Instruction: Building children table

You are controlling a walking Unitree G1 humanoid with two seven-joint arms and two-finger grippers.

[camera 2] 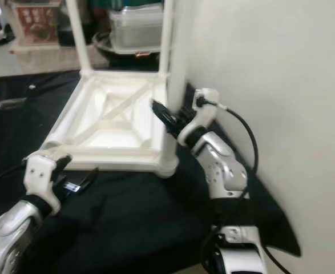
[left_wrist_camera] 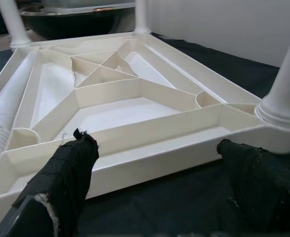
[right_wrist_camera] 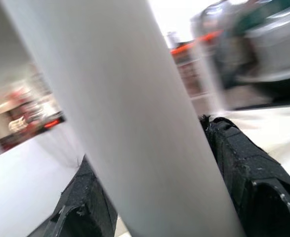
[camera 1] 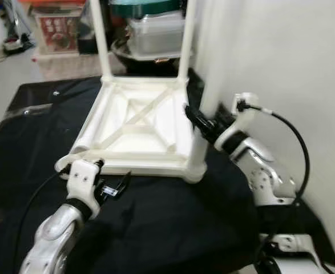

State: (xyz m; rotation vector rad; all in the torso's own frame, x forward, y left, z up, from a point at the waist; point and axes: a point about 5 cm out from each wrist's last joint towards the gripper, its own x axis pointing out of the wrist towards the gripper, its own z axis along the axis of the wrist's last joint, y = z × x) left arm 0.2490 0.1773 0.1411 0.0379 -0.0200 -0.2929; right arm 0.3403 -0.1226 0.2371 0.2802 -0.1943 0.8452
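A black cloth (camera 1: 173, 228) covers the near ground, wrinkled and spreading across most of the scene from left to right. On the right, a plain white wall (camera 1: 293, 63) runs from near to far, evenly lit. At the far left, bare grey floor (camera 1: 7, 77) shows beyond the cloth. Far off stand a red-and-white printed box (camera 1: 57, 25) on the left and, further right, a clear plastic lidded container (camera 1: 156, 34) stacked on a dark round pan (camera 1: 144, 57). The light is soft and indoor.

Left pincer (camera 1: 111, 184) spread wide, low; right pincer (camera 1: 193, 118) apparently clamped.
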